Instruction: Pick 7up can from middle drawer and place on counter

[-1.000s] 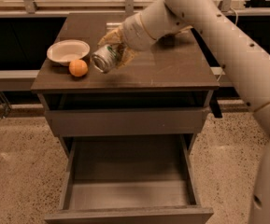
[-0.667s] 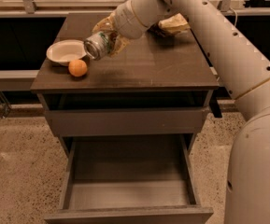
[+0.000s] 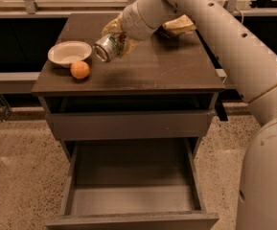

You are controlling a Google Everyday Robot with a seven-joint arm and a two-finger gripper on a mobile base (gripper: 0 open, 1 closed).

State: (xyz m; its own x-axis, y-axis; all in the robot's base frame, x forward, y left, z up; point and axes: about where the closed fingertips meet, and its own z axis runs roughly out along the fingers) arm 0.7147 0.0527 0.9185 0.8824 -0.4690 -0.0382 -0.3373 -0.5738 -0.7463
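My gripper (image 3: 115, 40) is shut on the 7up can (image 3: 107, 47), a silver can with green markings. The can lies tilted on its side in the grip, its end facing left, just above the middle-left of the dark brown counter (image 3: 152, 66). The middle drawer (image 3: 131, 195) stands pulled out below, its grey floor bare. The arm reaches in from the upper right across the counter.
A white bowl (image 3: 69, 52) and an orange (image 3: 80, 70) sit on the counter's left side, close to the can. A crumpled tan bag (image 3: 178, 25) lies at the counter's back right. The drawer front above (image 3: 128, 123) is slightly ajar. Speckled floor surrounds the cabinet.
The gripper with the can has moved up and back from near the orange, then settled slightly right over the counter. The drawer has not moved.
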